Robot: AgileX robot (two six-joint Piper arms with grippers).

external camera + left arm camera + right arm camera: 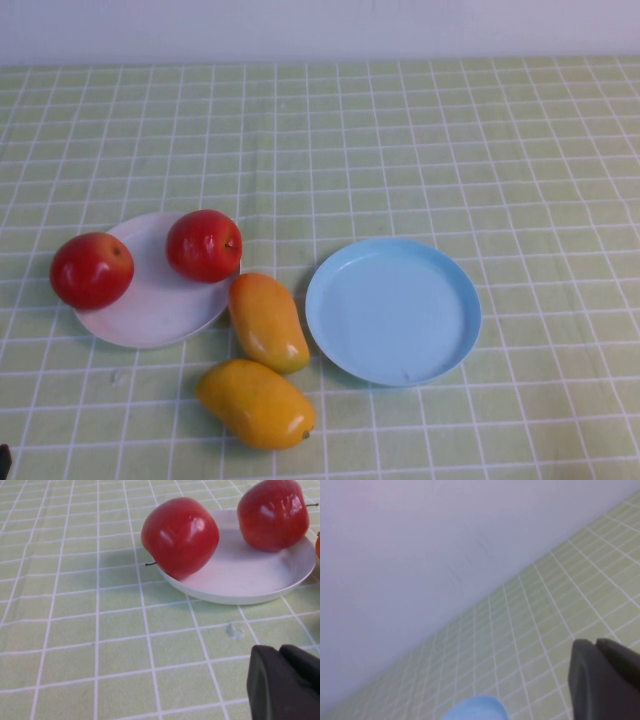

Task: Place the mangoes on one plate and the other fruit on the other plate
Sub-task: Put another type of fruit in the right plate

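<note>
Two red apples are at the white plate (150,310): one (203,245) rests on it, the other (92,270) leans on its left rim. Two yellow-orange mangoes lie on the cloth, one (267,322) between the plates, one (256,403) nearer the front. The light blue plate (393,310) holds nothing. My left gripper (280,651) is shut on nothing, low over the cloth, short of the white plate (240,575) and both apples (180,536) (272,512). My right gripper (596,643) is shut and empty, with an edge of the blue plate (475,709) showing below it. Neither gripper shows in the high view.
A green checked cloth (420,140) covers the table up to a pale wall (320,25) at the back. A small wet-looking spot (235,629) marks the cloth in front of the white plate.
</note>
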